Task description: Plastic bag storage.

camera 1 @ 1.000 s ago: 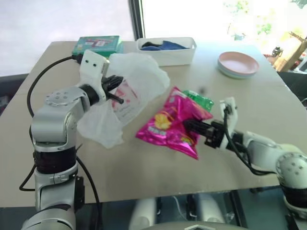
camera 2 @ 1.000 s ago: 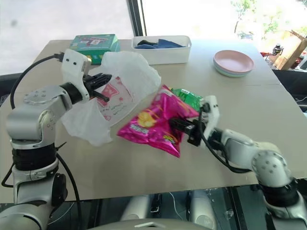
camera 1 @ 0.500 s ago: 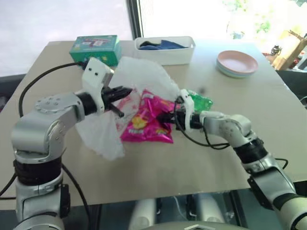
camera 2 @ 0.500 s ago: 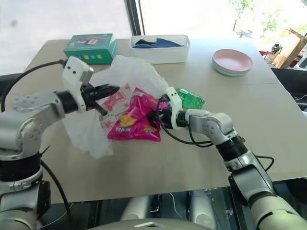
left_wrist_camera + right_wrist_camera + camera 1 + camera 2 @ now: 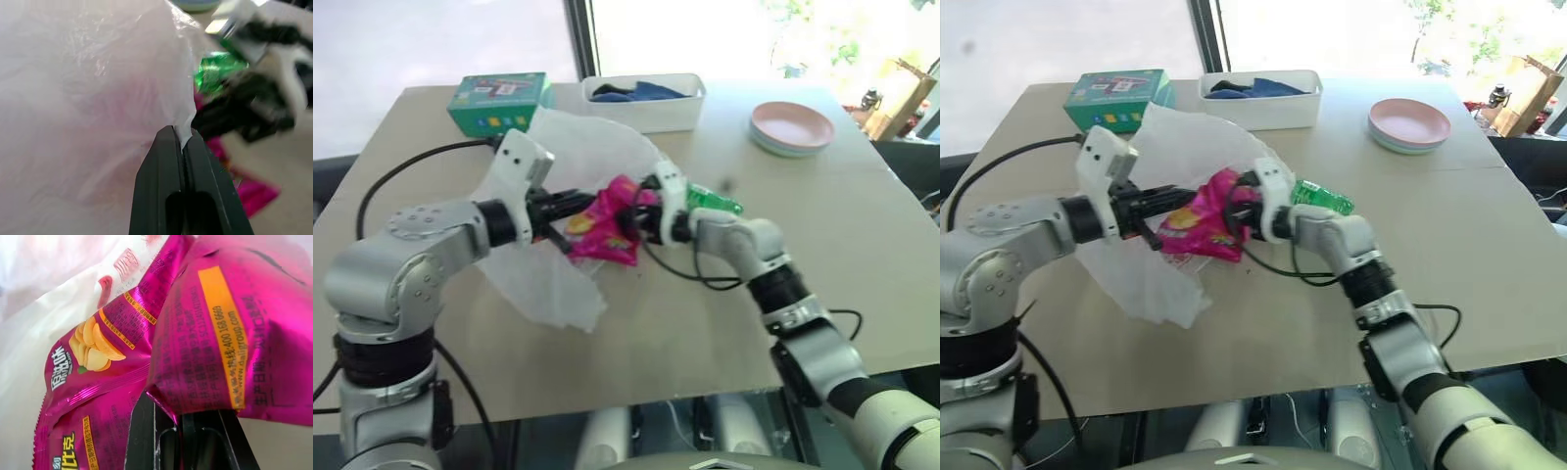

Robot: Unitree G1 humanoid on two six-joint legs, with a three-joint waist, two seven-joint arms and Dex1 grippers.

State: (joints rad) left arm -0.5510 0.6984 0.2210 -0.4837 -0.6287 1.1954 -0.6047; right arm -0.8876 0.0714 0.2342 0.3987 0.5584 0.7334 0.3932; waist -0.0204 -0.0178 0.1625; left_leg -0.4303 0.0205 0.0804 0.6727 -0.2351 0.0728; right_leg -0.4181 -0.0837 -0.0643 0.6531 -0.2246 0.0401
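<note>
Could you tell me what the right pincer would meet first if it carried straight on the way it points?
Probably the plastic bag, whose mouth the left pincer holds; the right pincer already grips the pink snack packet.

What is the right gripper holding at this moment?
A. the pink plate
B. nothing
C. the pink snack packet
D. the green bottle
C: the right gripper has its jaws shut on the pink snack packet, pushing it toward the plastic bag; the green bottle lies on the table behind it.

Off-task on my surface [image 5: 862, 225]: green box [image 5: 499, 100] far left, white bin [image 5: 646, 104] with blue cloth [image 5: 631, 92], pink plates [image 5: 792, 127], green bottle [image 5: 713, 202].
</note>
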